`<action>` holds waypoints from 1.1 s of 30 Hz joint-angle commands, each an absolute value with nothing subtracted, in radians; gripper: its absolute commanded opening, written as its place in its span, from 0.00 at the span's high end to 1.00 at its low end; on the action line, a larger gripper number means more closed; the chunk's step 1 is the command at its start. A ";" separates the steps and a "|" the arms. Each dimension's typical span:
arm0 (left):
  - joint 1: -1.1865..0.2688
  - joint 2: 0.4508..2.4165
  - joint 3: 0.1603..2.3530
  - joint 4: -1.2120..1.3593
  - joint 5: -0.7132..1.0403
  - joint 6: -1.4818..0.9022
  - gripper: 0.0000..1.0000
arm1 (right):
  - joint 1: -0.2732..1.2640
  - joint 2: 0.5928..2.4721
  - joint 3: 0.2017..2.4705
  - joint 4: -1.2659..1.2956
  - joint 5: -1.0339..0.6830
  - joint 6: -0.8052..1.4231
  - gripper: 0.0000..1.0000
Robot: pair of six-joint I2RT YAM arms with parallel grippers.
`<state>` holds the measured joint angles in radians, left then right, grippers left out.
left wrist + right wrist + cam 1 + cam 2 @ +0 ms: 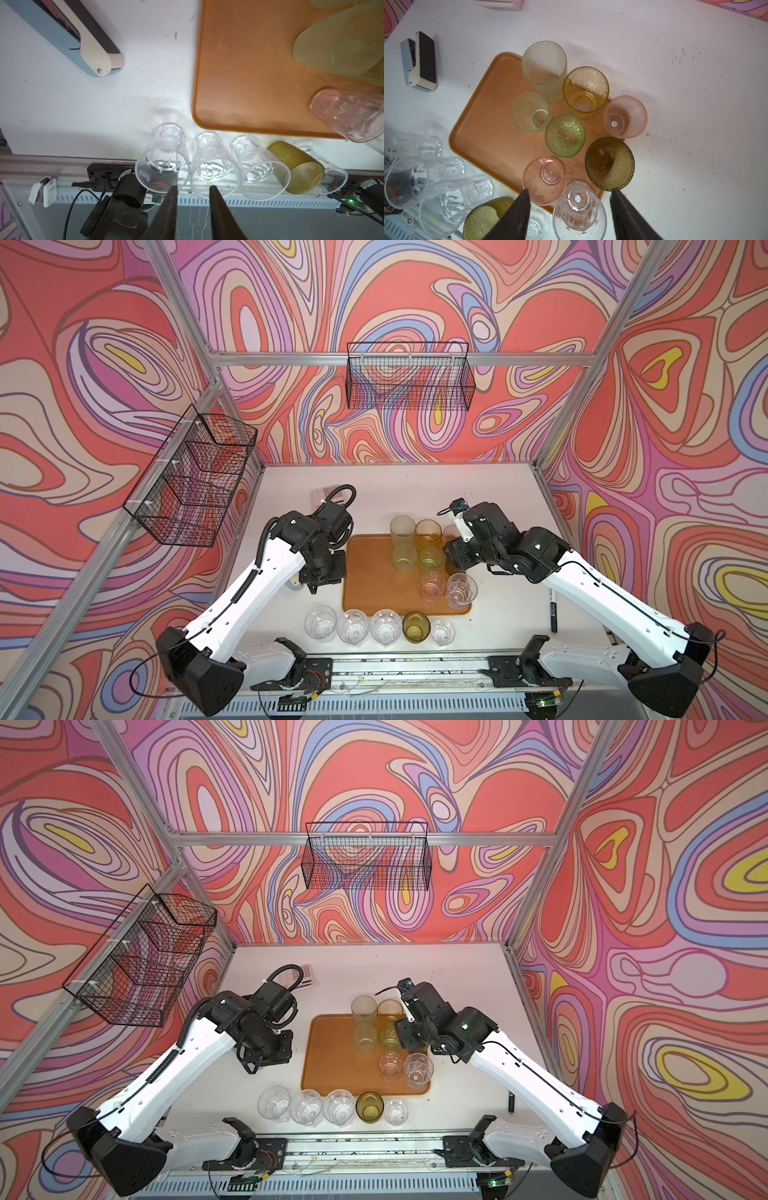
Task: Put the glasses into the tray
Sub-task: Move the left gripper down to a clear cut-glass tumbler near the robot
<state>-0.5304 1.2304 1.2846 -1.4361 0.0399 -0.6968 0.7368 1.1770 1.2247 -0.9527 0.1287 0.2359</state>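
Over on the left of the white table (498,489), the left gripper (192,190) is hanging with its black fingers (170,199) slightly apart and nothing between them, right above the rims of a row of clear faceted tumblers (353,626) standing just off the near edge of the flat orange-brown rectangular tray (374,572). Only readable writing I'm spotting: some tiny digits on a black bracket in the left wrist view, too small to trust.

That same view is showing a blue-and-cream stapler-looking tool (87,45) that the left arm is mostly hiding in both top views. An olive dimpled tumbler (415,627) is sitting in the row too.

Moving right, the tinted glasses (564,135) are standing on the tray's right half. The right wrist view is showing a brown dimpled tumbler (609,163) that the arm is blocking from above. The right gripper (570,194) is spread wide, empty, above a clear faceted glass (579,209) on the tray's corner.
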 commanded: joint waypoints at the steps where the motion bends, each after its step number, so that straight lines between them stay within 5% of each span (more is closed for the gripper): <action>1: -0.517 1.180 1.237 -1.526 0.021 -0.752 0.69 | 0.744 1.176 1.236 -0.950 0.120 0.227 0.37; 18: -0.487 0.910 0.972 -1.543 0.050 -0.913 0.68 | 0.744 1.206 1.237 -0.926 0.113 0.213 0.37; 33: -0.367 0.877 0.837 -1.470 0.122 -0.893 0.68 | 0.743 1.204 1.226 -0.932 0.119 0.212 0.37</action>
